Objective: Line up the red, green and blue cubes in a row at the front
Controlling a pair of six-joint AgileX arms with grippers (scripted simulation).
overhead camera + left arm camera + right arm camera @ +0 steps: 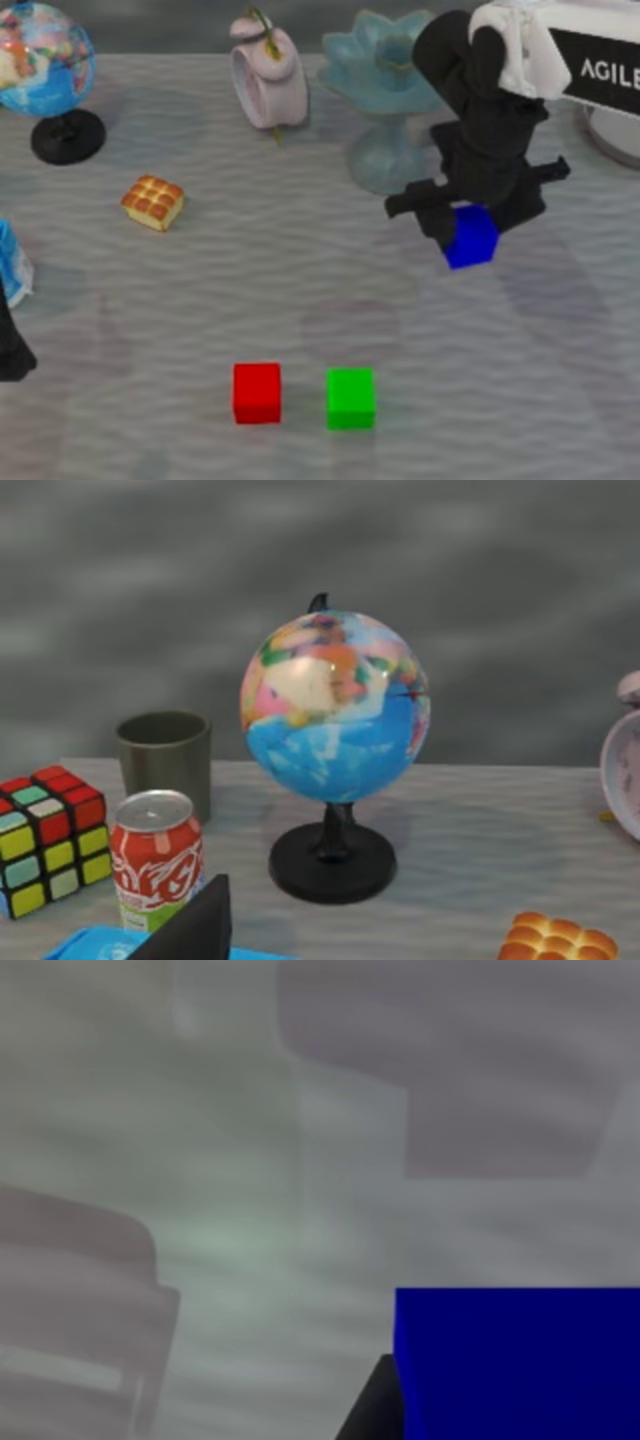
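One blue cube between the right pincer's fingers.

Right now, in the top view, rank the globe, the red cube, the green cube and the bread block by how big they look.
1. Globe, clearly largest, though cut off by the picture's edge.
2. Bread block, slightly wider than either cube.
3. Red cube and green cube: they look alike, so no ranking between them.

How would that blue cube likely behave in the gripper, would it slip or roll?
The blue cube looks rigid with flat faces, so the right gripper probably gets a steady hold. Its sharp-edged box shape should not roll once set down. Its plain, smooth surface might slip if gripped lightly.
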